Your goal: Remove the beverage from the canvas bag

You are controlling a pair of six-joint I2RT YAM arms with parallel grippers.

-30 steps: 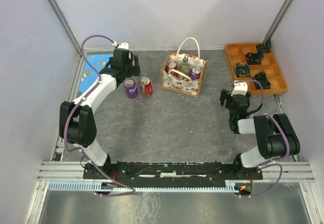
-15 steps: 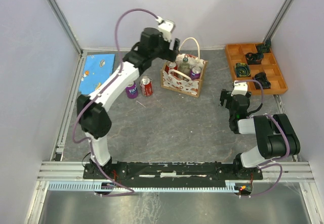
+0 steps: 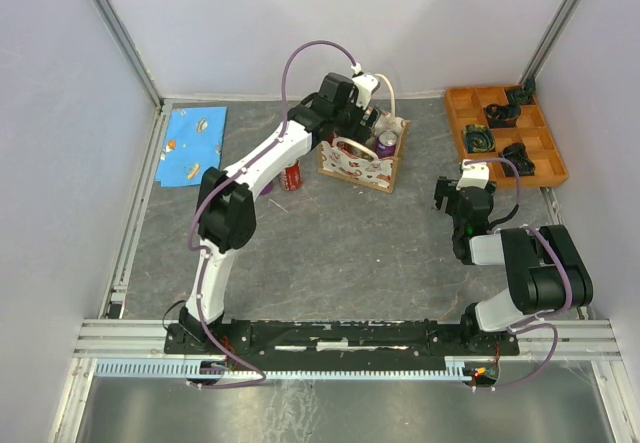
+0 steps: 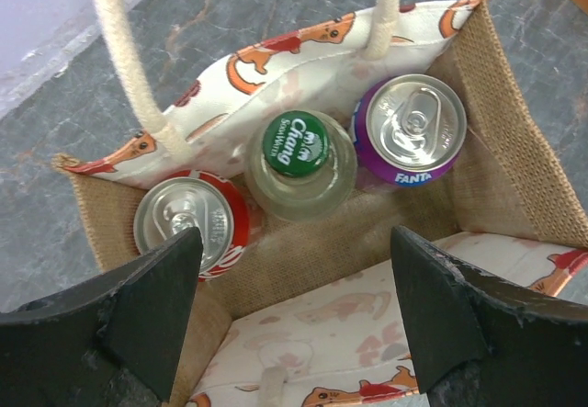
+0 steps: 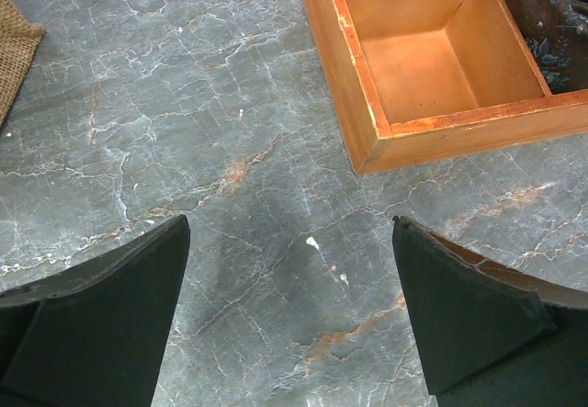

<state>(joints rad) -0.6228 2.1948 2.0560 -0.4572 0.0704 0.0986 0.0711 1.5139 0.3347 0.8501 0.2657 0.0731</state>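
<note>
**Left gripper poised over the open bag, three drinks still inside**

In the small cream canvas bag with red-and-brown print stand a red soda can, a green-capped glass bottle and a purple Fanta can, none gripped. The left gripper hangs above the bag's mouth, fingers spread and empty. The right gripper, also spread, sits well apart from the bag, by the orange wooden tray. I'd say the lifting is all left to do.

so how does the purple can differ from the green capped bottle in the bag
The purple can is metal with a silver pull-tab top; the bottle is clear with a green cap. The purple can ends the row; the bottle sits mid-row, between it and a red can. Both stand upright in the canvas bag.
</note>
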